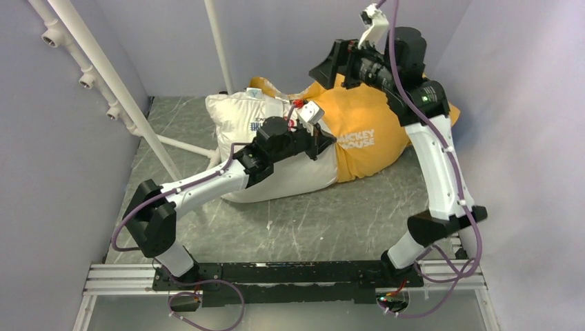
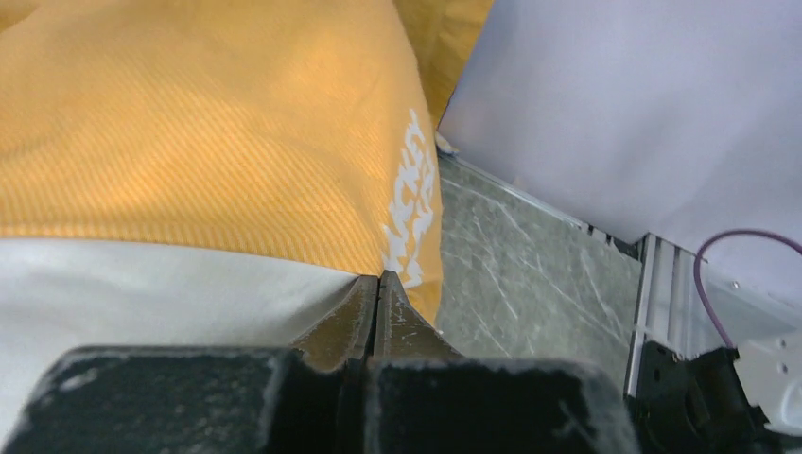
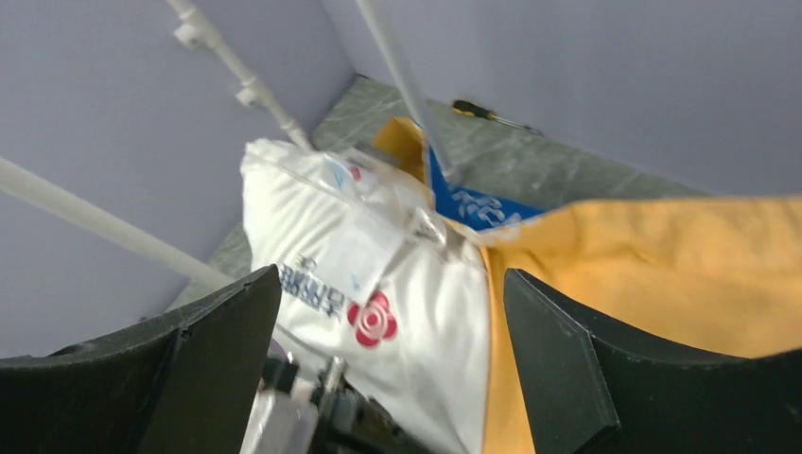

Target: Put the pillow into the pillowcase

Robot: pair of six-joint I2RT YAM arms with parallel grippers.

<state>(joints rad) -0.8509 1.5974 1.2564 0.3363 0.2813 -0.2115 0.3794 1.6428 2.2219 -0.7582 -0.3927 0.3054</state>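
Pillow part-way in, one pincer together at the hem, the other spread above

The pillow (image 1: 241,114) lies on the grey table (image 1: 310,221) with its right part inside the pillowcase (image 1: 365,131), yellow-orange lettered side up, and its white logo end bare to the left. The left gripper (image 1: 328,143) rests at the near edge of the case mouth with its fingers pressed together, their tips right where orange cloth meets white; whether a fold of hem is pinched between them cannot be told, though that spot suits dragging the mouth further over the pillow. The right gripper (image 1: 336,72) hangs above the far side of the case, fingers spread wide and holding nothing, probably ready to take a fresh hold on the far hem
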